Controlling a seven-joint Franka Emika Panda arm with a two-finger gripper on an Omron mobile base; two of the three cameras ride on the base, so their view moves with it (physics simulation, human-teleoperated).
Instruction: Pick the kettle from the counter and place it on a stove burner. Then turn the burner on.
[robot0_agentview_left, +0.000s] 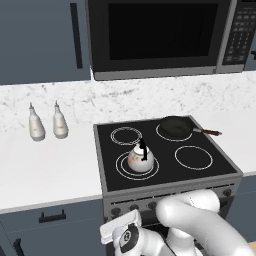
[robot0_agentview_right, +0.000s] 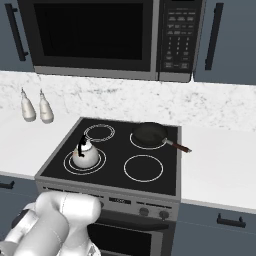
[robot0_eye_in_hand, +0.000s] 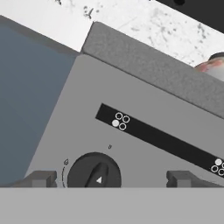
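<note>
The kettle (robot0_agentview_left: 140, 159) already stood upright on the big front-left burner (robot0_agentview_left: 121, 166) of the stove (robot0_agentview_left: 227, 167), off the white desk (robot0_agentview_left: 45, 170), so the placing part looked done and the turning-on remained.

The coming move turned on one knob (robot0_eye_in_hand: 93, 171). In the hand view it sat dead ahead of the tool (robot0_eye_in_hand: 111, 179), low between the two dark fingertips (robot0_eye_in_hand: 40, 178), a little toward the left one, with its raised grip bar slanting up to the right. The tips stood spread wide apart, holding nothing, one on each side of the knob and apparently not touching it. The small burner diagram (robot0_eye_in_hand: 120, 121) above the knob had its left dot filled in, but which burner that meant I could not tell.

From the left base view the hand hung low against the stove's front panel, below the kettle and somewhat to its left.
</note>
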